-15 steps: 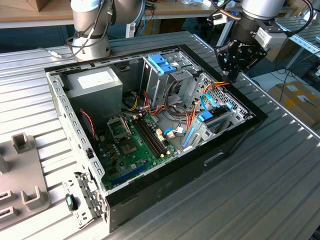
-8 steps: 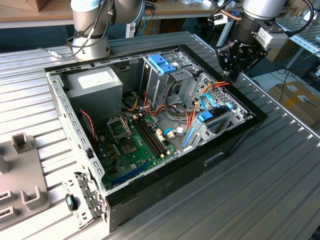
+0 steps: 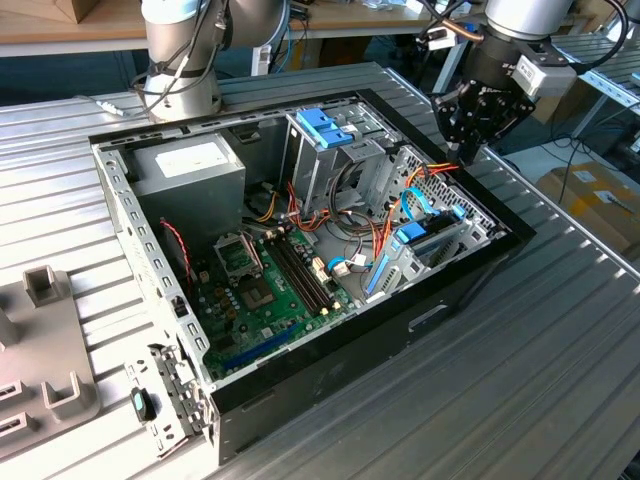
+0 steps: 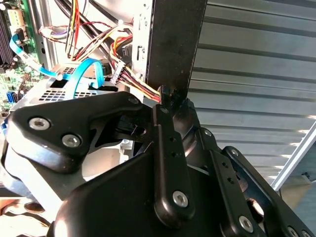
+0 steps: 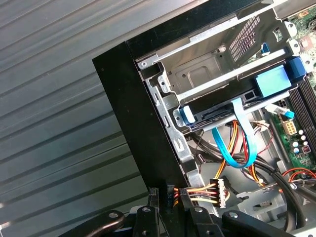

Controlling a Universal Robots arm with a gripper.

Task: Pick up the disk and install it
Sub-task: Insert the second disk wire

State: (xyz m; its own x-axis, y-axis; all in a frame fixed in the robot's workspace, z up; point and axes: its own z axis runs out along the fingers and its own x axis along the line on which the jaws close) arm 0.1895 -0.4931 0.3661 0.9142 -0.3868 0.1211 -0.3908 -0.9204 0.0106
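Left to right we've got the motherboard, the drive cage, then the disk sitting half-hidden edge-on in the case's right bay, and the gripper hanging over orange-yellow wires, the claw partly open.

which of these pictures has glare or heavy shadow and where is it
Exterior view: even room light, with a sheen on the ribbed table. Second wrist view: the black end effector is dark and close, and daylight glares on the slats behind. First wrist view: the computer case wall is in deep shadow.
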